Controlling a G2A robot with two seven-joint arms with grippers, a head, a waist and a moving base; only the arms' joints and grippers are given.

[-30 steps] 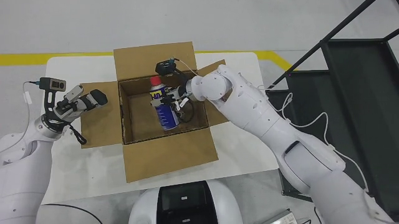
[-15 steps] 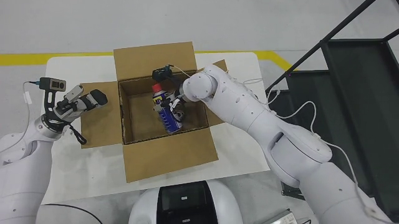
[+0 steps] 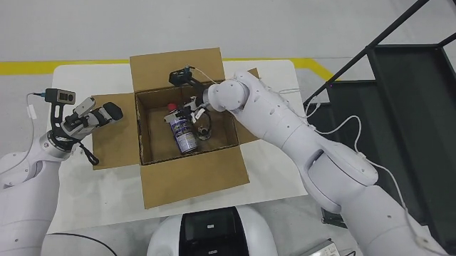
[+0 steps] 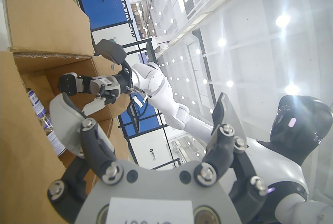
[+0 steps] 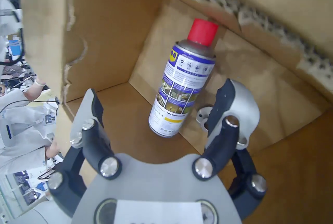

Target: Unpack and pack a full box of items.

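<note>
Spray can [image 5: 182,84] beside right tool [image 5: 159,91]

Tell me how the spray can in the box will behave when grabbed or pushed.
The can lies on its side on the box floor, so a sideways push would likely make its round body roll. Its glossy metal wall looks stiff but possibly slippery to grip. The red cap may pop off if lifted by it.

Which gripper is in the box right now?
The right gripper, open beside the spray can; the left gripper is outside, over the side flap.
</note>
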